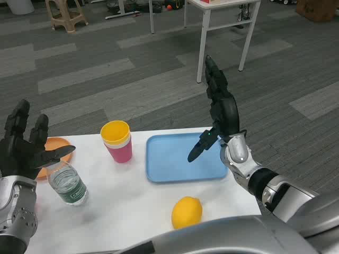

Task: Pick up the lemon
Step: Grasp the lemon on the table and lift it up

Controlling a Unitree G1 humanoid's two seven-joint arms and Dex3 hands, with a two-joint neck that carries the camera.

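Lemon point(186, 212) near table point(132, 196) front edge, untouched; right hand point(220, 114) and left hand point(24, 145) raised, fingers spread, holding nothing.

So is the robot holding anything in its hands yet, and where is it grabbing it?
Nothing is held. The left hand and right hand are both raised and open, and the lemon lies untouched on the table.

White table point(132, 196), bearing lemon point(186, 211), blue tray point(169, 159), stacked cups point(117, 141), water bottle point(68, 182), orange dish point(53, 145).
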